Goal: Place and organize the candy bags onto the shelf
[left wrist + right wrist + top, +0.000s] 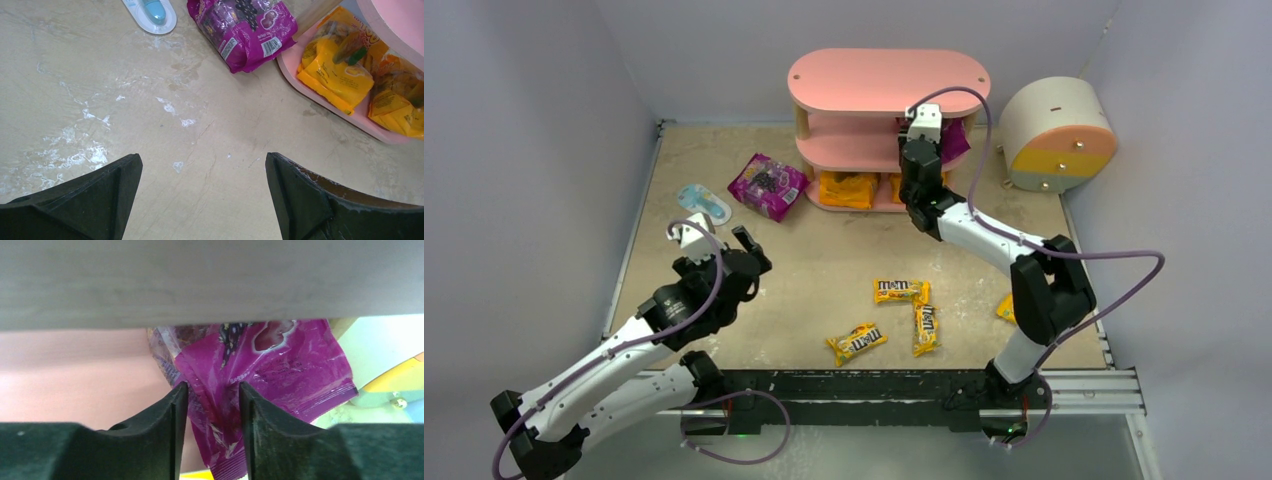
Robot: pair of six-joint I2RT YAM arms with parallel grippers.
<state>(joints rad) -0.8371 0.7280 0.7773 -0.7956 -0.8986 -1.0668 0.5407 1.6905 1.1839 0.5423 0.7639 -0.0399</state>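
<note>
The pink shelf (889, 80) stands at the back. My right gripper (929, 140) reaches into its middle tier, opening on a magenta candy bag (280, 365) that lies on the pink board (75, 375); the jaws (213, 390) are loosening around its crumpled near end. Two orange bags (848, 189) sit on the bottom tier. A second magenta bag (768, 185) lies on the table left of the shelf. Three yellow M&M's packets (901, 291) (856, 342) (926, 329) lie mid-table; another (1006, 308) peeks from behind the right arm. My left gripper (749, 250) is open and empty over bare table (202, 162).
A pale blue-white flat packet (703, 203) lies at the left, near the second magenta bag (242, 30). The round cream drawer unit (1058, 135) stands right of the shelf. Grey walls enclose the table on three sides. The shelf's bottom board (360, 125) shows in the left wrist view.
</note>
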